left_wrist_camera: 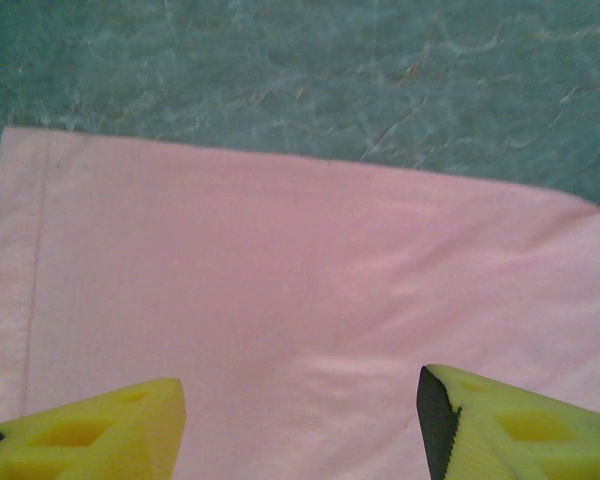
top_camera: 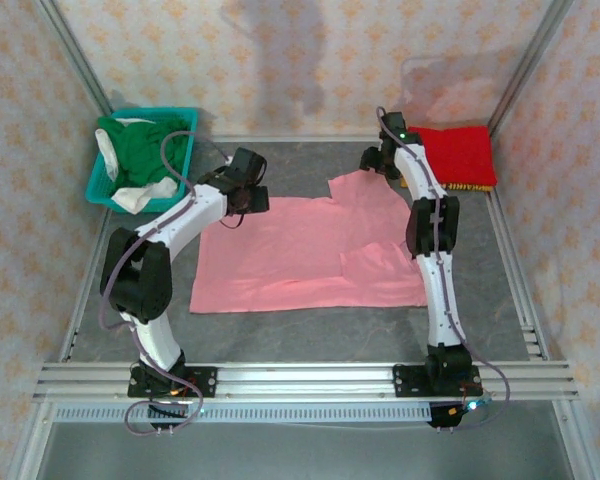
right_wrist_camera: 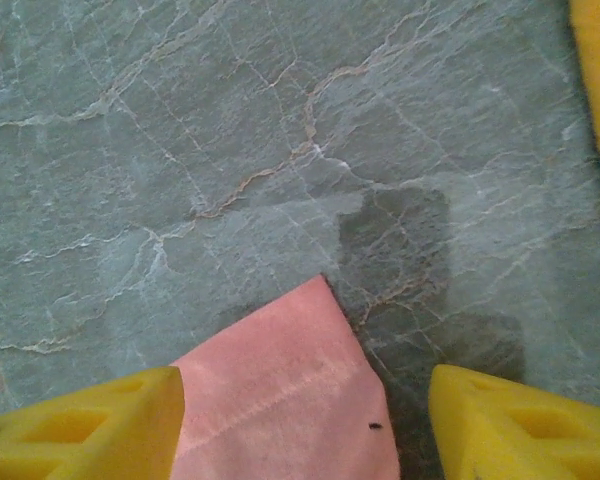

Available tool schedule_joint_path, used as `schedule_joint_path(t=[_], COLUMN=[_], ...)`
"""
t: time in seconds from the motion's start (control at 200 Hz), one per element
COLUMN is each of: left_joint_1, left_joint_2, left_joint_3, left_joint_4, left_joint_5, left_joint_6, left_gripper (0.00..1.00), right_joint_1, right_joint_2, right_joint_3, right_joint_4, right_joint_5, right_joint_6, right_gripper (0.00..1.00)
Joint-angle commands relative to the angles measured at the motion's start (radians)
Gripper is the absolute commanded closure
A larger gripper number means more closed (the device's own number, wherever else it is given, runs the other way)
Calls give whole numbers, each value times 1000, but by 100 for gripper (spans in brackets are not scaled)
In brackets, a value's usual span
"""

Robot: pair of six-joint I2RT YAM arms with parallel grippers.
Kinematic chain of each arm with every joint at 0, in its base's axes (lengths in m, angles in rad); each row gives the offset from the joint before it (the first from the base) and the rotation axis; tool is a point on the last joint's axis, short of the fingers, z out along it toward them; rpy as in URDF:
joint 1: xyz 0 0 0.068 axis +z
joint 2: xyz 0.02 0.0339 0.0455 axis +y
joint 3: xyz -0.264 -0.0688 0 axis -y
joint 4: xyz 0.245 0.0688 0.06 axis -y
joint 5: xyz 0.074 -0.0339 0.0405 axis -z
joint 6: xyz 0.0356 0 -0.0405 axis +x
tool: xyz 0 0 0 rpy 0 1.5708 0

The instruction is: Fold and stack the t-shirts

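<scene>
1. Nearest, 6 o'clock in top view: alu rail (top_camera: 300, 380) w/ both arm bases bolted on, side by side.
2. Mid grey marbled table (top_camera: 290, 165): light pink t-shirt (top_camera: 300, 250), spread flat, a layer edge visible across its 4 o'clock quarter.
3. Over that shirt's 11 o'clock edge: left gripper (top_camera: 248, 197), jaws apart. Wrist view: yellow fingers (left_wrist_camera: 90, 430) clear of each other, flat pink cloth w/ hem below, nothing pinched.
4. At shirt's 1 o'clock tip: right gripper (top_camera: 373, 160), jaws wide apart. Wrist view: pink corner lying flat on table betw. the fingers (right_wrist_camera: 90, 430), not clamped.
5. 1-2 o'clock of table, just beside right gripper: red t-shirt (top_camera: 460, 150), folded square, resting on an orange-yellow one (top_camera: 472, 187), of which just the near edge visible.
6. 10 o'clock, on table's corner: teal basket (top_camera: 98, 188) w/ dark green t-shirt (top_camera: 140, 150) crumpled inside & a white one (top_camera: 132, 198) bunched at near rim.
</scene>
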Motion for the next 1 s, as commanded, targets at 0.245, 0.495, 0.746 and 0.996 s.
schedule_joint_path(t=[0.245,0.495,0.746,0.996], left_joint_1=[30,103,199,230], left_joint_2=[-48,-55,61,276], left_joint_3=[-58,-78,34,252], left_joint_4=[11,26,-23,-146], left_joint_5=[-48,-32,-26,-102], left_joint_6=[-23,-17,-17,-7], left_gripper=[36,36,33,29], right_joint_1=[37,43,43,45], right_joint_2=[55,42,-59,-286], right_joint_3=[40,42,26,-213], right_joint_4=[23,0,17,167], right_joint_5=[47,98,119,155], right_joint_6=[0,10,0,-17], right_gripper=[54,86,100,100])
